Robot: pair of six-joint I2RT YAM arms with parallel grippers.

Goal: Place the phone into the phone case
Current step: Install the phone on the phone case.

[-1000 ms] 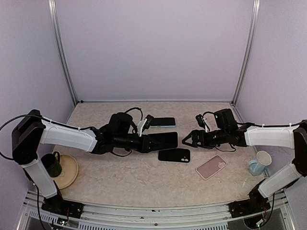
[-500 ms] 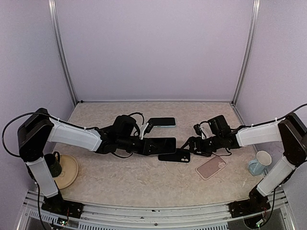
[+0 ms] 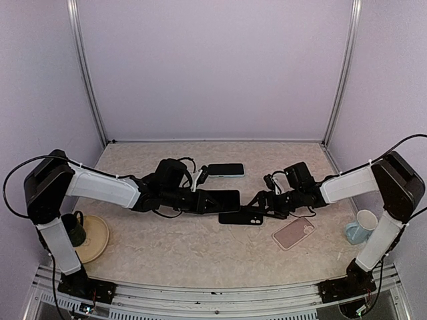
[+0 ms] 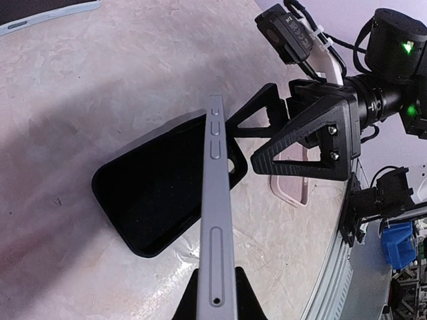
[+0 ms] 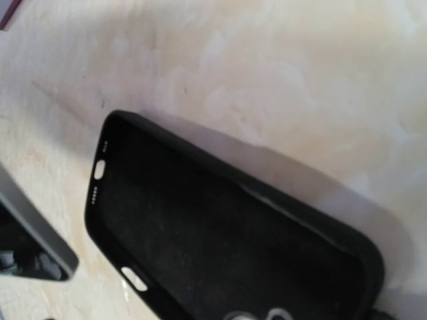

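Observation:
My left gripper [image 4: 216, 301] is shut on a grey phone [image 4: 217, 220] and holds it edge-up just above the open black phone case [image 4: 153, 193]. In the top view the phone [image 3: 222, 201] hangs over the left part of the case [image 3: 241, 218], which lies flat on the table. My right gripper [image 3: 257, 206] is low at the case's right end. In the left wrist view its fingers [image 4: 303, 147] stand apart beside that end. The right wrist view shows the case's inside [image 5: 220, 247] and a corner of the phone; its own fingers are out of frame.
A pink case [image 3: 293, 233] lies right of the black one. A second phone [image 3: 225, 169] lies at the back. A light mug [image 3: 360, 227] stands far right. A dark mug [image 3: 72, 229] and a tan plate [image 3: 97, 238] sit far left.
My right gripper has moved left and down to the black case's right end. My left gripper has carried the phone slightly left and lower over the case.

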